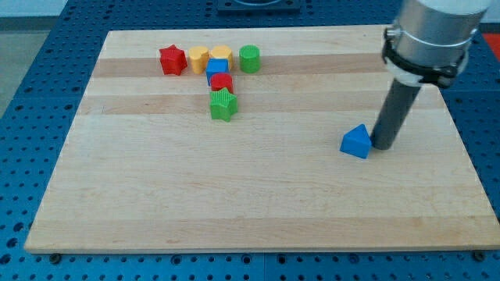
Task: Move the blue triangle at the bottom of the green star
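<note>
A: Starting near us w/ the blue triangle (356,142). It sits alone on the wooden board (258,203), toward the view's right, well apart from the rest. My tip (383,146) stands just beside it on its right, touching or nearly so; we can't tell which.

B: Fingers?

A: None on this rig, only a plain rod, so nothing is clenched or released. We push, that's it.

B: How will it handle?

A: We judge it light, rigid, prob. hard plastic, sliding easily on smooth wood. Not fragile. Risk: it's wedge-shaped, so an off-centre shove could spin it or let it slip off the rod. We'd press on the middle of the flat right face, low down.

B: Looks?

A: Solid bright blue, small peaked prism, lit top, darker front face.

B: And farther off?

A: From the triangle, up and to the view's left: the green star (223,104), w/ bare board below it, which is the target spot. Beyond the star, touching it, a red block (222,82), then a blue cube (218,67). Farthest row: red star (172,59), two yellow blocks (198,56) (223,54), shapes unclear, and a green cylinder (249,58).

B: Progress?

A: Not yet begun, we'd say; a long push leftward awaits.
</note>
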Available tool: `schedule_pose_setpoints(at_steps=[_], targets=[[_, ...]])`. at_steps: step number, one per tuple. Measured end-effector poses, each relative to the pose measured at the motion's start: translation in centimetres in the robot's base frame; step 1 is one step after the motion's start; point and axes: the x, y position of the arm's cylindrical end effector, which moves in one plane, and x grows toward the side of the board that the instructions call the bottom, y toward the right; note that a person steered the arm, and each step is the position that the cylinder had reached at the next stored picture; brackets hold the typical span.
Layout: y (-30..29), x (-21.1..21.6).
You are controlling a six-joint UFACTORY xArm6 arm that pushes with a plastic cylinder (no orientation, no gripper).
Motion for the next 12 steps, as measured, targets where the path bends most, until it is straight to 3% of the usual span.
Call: schedule_pose_setpoints(at_steps=[2,7,10,12], targets=[[-4.2,0.3],[-7.1,1.9],[-18.6,-2.0],[-21.3,-1.0]])
